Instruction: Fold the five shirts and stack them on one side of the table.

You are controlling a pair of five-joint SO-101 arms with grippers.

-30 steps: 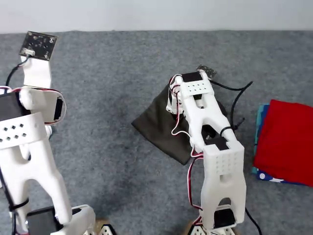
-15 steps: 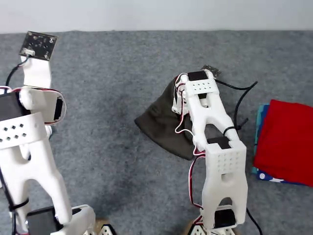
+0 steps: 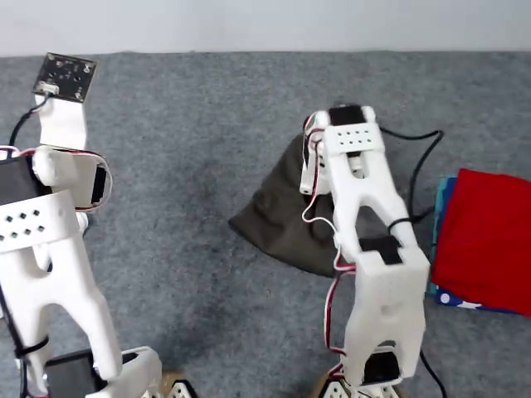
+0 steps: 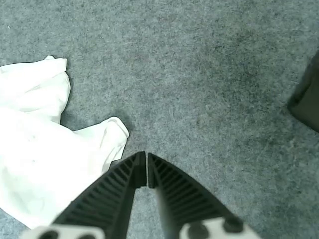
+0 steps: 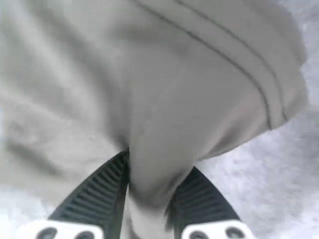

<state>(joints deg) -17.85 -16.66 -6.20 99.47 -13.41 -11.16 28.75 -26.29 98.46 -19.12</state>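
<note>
A dark olive shirt [image 3: 278,220] lies bunched on the grey carpet at the middle of the table, partly under the right arm [image 3: 365,207]. My right gripper [image 5: 147,186] is shut on a fold of this shirt [image 5: 164,99], with cloth pinched between its ribbed black fingers [image 5: 99,191]. My left gripper [image 4: 147,172] is shut on nothing and points down at bare carpet. A crumpled white shirt [image 4: 35,154] lies just beside it, and a corner of the dark shirt [image 4: 306,97] sits farther off. A folded red shirt [image 3: 485,236] rests on a blue one [image 3: 444,199] at the right edge.
The left arm [image 3: 50,240] stands along the table's left side. Black cables [image 3: 411,178] run from the right arm toward the stack. Grey carpet [image 3: 182,116] covers the table, open between the two arms and along the far side.
The right arm has stretched farther across the table and a little right, pulling the dark shirt's gripped fold with it. The left arm has not moved.
</note>
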